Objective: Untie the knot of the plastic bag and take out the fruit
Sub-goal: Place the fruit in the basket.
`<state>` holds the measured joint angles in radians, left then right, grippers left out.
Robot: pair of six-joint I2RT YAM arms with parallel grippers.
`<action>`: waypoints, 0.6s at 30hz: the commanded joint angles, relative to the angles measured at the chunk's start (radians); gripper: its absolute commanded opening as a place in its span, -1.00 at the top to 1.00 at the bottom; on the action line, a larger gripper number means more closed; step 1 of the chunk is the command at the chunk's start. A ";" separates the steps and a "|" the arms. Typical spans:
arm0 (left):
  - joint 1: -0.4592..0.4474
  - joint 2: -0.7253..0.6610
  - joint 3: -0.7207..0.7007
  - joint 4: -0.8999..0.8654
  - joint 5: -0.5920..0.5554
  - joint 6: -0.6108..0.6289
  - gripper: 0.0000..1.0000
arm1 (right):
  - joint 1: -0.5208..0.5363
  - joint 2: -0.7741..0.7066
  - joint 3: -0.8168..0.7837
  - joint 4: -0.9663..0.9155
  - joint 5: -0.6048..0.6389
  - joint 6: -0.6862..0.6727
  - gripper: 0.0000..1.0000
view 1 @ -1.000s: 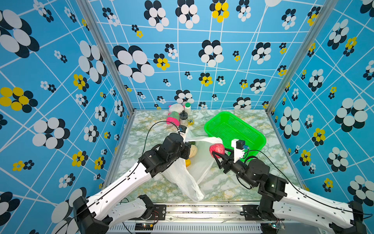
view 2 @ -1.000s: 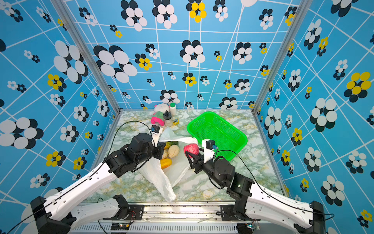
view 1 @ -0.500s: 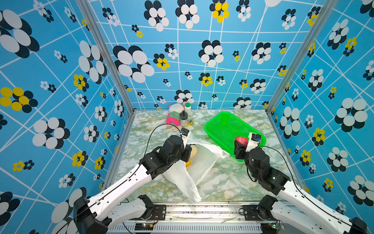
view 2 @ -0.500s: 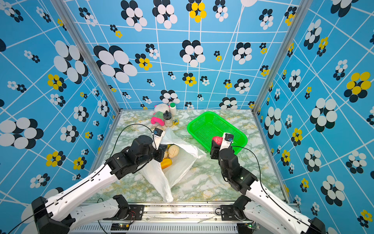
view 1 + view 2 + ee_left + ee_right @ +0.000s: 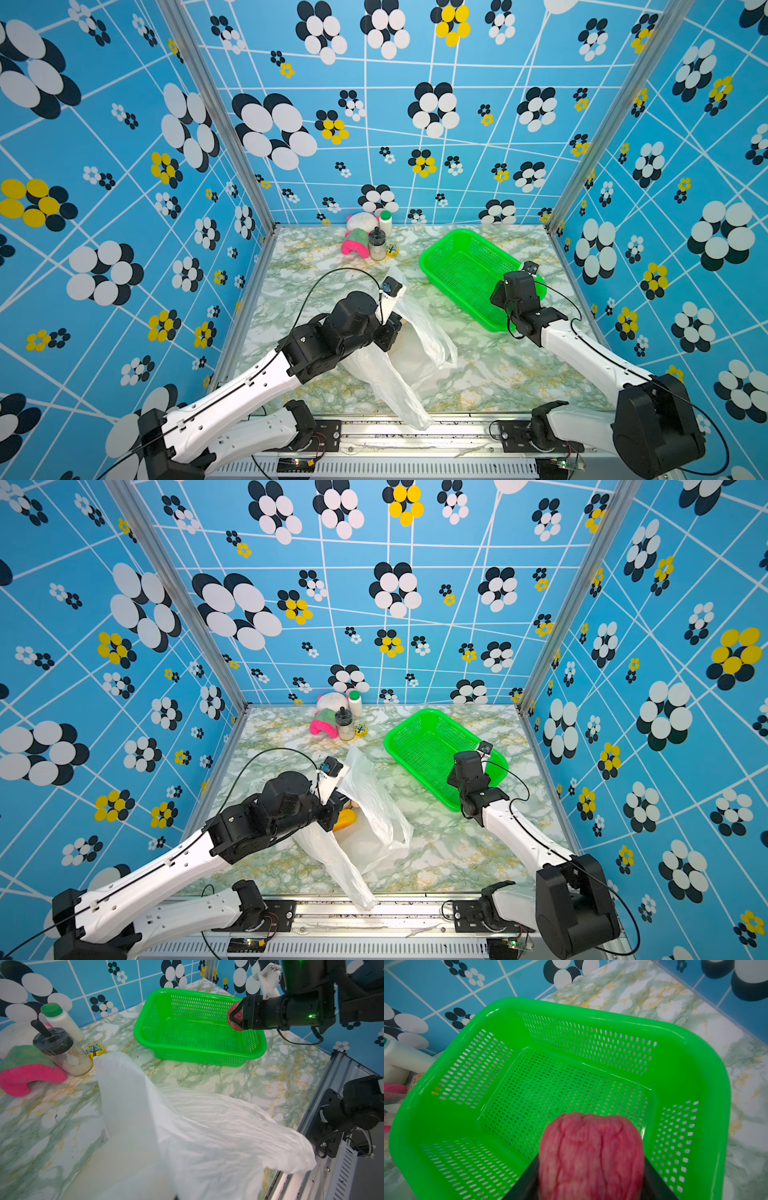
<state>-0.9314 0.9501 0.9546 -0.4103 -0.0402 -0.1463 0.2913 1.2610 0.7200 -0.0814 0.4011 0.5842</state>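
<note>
The right fingers [image 5: 526,1181] clamp a red fruit [image 5: 591,1155] from both sides and hold it in the air over the floor of the green basket [image 5: 708,1068], which sits far right on the tabletop [image 5: 436,845]. The left fingers [image 5: 330,812] are pressed together at the mouth of the plastic bag [image 5: 365,796], seemingly pinching its film. The bag lies crumpled mid-tabletop, a yellow fruit [image 5: 345,818] showing inside.

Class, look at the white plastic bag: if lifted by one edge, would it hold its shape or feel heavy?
Probably floppy: the plastic bag sags in crinkled folds where the left hand holds it. Likely light itself: the film looks thin and translucent.
</note>
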 commanded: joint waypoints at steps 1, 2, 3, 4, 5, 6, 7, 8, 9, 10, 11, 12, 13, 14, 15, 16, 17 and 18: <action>-0.032 -0.039 -0.024 0.029 0.010 0.036 1.00 | -0.007 0.050 0.068 -0.029 -0.007 0.015 0.26; -0.035 -0.047 -0.031 0.028 -0.002 0.033 1.00 | -0.009 0.070 0.078 -0.036 0.001 0.011 0.25; -0.036 -0.052 -0.036 0.028 -0.025 0.028 1.00 | -0.013 0.093 0.091 -0.042 0.008 0.005 0.25; -0.036 -0.053 -0.038 0.025 -0.051 0.024 1.00 | -0.015 0.116 0.102 -0.044 0.016 0.003 0.25; -0.036 -0.049 -0.038 0.022 -0.068 0.022 1.00 | -0.018 0.133 0.110 -0.048 0.018 0.006 0.25; -0.035 -0.044 -0.035 0.018 -0.077 0.023 1.00 | -0.023 0.154 0.126 -0.063 0.018 0.013 0.23; -0.035 -0.034 -0.030 0.014 -0.081 0.022 1.00 | -0.025 0.176 0.142 -0.079 0.020 0.020 0.20; -0.035 -0.025 -0.025 0.008 -0.082 0.021 1.00 | -0.025 0.194 0.153 -0.097 0.023 0.024 0.17; -0.035 -0.016 -0.019 0.003 -0.083 0.021 1.00 | -0.025 0.213 0.166 -0.115 0.026 0.031 0.14; -0.036 -0.011 -0.015 0.000 -0.083 0.021 1.00 | -0.025 0.231 0.170 -0.125 0.026 0.038 0.13; -0.037 -0.005 -0.013 -0.003 -0.085 0.019 1.00 | -0.025 0.243 0.170 -0.123 0.024 0.042 0.12; -0.036 -0.003 -0.012 -0.005 -0.086 0.017 1.00 | -0.026 0.254 0.159 -0.115 0.021 0.049 0.12; -0.036 -0.004 -0.013 -0.004 -0.086 0.017 1.00 | -0.024 0.259 0.150 -0.105 0.020 0.053 0.13; -0.037 -0.006 -0.013 -0.006 -0.087 0.016 1.00 | -0.026 0.264 0.141 -0.096 0.019 0.056 0.13; -0.037 -0.010 -0.013 -0.008 -0.088 0.017 1.00 | -0.025 0.266 0.134 -0.090 0.020 0.058 0.13; -0.037 -0.014 -0.015 -0.009 -0.092 0.019 1.00 | -0.026 0.267 0.137 -0.092 0.022 0.059 0.13; -0.036 -0.019 -0.017 -0.008 -0.100 0.019 1.00 | -0.025 0.270 0.140 -0.099 0.024 0.057 0.12; -0.035 -0.022 -0.022 -0.004 -0.107 0.020 1.00 | -0.026 0.276 0.142 -0.104 0.024 0.056 0.11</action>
<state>-0.9627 0.9451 0.9302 -0.4080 -0.1181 -0.1371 0.2707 1.5307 0.8665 -0.1558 0.4091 0.6205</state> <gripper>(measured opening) 0.042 0.565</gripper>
